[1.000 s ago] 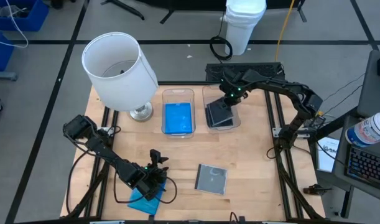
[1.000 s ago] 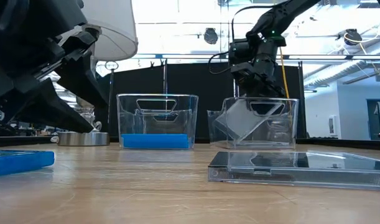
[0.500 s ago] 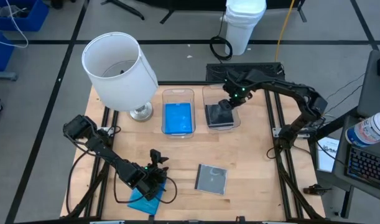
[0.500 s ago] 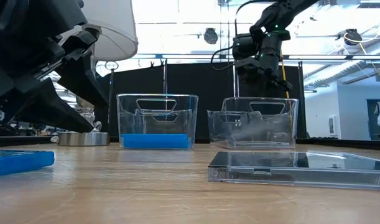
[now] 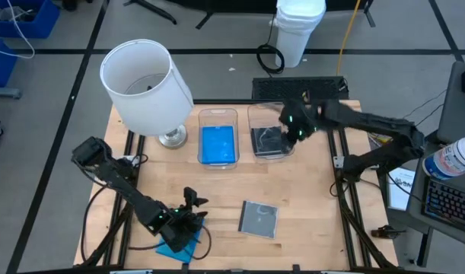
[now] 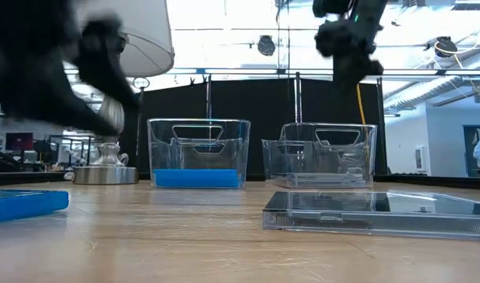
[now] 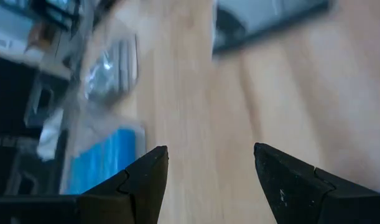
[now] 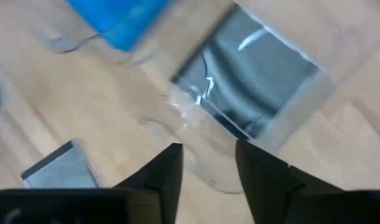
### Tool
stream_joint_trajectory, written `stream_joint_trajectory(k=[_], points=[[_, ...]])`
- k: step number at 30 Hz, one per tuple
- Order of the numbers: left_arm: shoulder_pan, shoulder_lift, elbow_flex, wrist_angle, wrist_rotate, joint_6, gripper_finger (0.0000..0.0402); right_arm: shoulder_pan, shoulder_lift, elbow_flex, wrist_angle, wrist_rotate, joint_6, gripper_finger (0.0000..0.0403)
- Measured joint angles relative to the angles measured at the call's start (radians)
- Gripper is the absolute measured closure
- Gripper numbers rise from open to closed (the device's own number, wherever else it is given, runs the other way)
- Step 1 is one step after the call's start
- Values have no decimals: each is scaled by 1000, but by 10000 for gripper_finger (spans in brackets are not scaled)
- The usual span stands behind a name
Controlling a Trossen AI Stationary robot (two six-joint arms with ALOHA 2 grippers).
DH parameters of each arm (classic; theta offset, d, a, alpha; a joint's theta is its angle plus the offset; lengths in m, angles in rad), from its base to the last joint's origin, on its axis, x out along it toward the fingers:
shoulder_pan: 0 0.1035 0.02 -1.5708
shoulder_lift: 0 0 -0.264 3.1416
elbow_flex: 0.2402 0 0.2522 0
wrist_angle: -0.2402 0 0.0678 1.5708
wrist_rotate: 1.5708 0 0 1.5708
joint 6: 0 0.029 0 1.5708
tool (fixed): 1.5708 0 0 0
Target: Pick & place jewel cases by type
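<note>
A blue jewel case (image 5: pixel 175 243) lies flat at the table's near left, partly under my left arm. My left gripper (image 5: pixel 192 202) is open just beyond its far edge, with only bare wood between the fingers (image 7: pixel 208 180). A clear case with a grey inside (image 5: pixel 259 219) lies flat near the table's middle. Another blue case (image 5: pixel 218 144) lies in the left bin. A grey case (image 5: pixel 267 141) lies flat in the right bin. My right gripper (image 5: pixel 293 129) hangs open above that bin's right side (image 8: pixel 208 168).
Two clear bins (image 5: pixel 217 114) (image 5: pixel 256 113) stand side by side at the far middle. A lamp with a white shade (image 5: pixel 144 84) stands at the far left on a metal base (image 5: pixel 173 138). A white bucket (image 5: pixel 299 23) stands beyond the table. Bare wood lies right of the grey case.
My right gripper let go of the tilted grey case, which dropped flat into the right bin. The gripper then rose and drifted toward the table's right edge. My left arm shifted a little toward the near edge and is blurred with motion.
</note>
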Motion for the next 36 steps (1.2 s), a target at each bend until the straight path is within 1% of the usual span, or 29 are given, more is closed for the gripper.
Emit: stream_joint_trajectory(k=[4,7,9,11,12,14,15,17,21,23,25,29,31,32,34,36], points=[[-33,-81,42,-65,0,40,160,260,-28,2,72,142,69,309],[-54,-151,57,-72,19,-15,160,467,8,2,100,256,130,351],[-67,-193,55,-97,89,-105,160,588,62,2,140,329,151,379],[-74,-226,55,-113,199,-216,160,691,123,1,179,410,164,397],[-78,-241,55,-129,256,-272,160,731,153,1,214,440,163,398],[-92,-263,55,-136,341,-336,160,794,209,1,301,463,135,390],[-100,-267,55,-131,364,-355,160,816,237,1,344,461,116,386],[-124,-265,55,-132,367,-392,160,843,293,1,451,440,64,381],[-155,-247,54,-116,307,-415,160,869,377,1,703,292,-73,381],[-168,-237,41,-88,248,-395,160,878,418,1,821,254,-145,384],[-178,-227,29,-44,200,-356,160,884,450,1,929,260,-210,388],[-191,-216,-13,18,167,-275,160,882,511,2,1128,359,-316,398],[-193,-216,-40,72,167,-251,160,882,546,2,1178,394,-385,402],[-193,-216,-51,81,170,-239,160,882,565,2,1202,395,-413,402],[-193,-216,-58,73,177,-220,160,883,600,0,1247,418,-477,401],[-191,-216,-58,81,176,-209,160,874,626,0,1297,412,-519,401]])
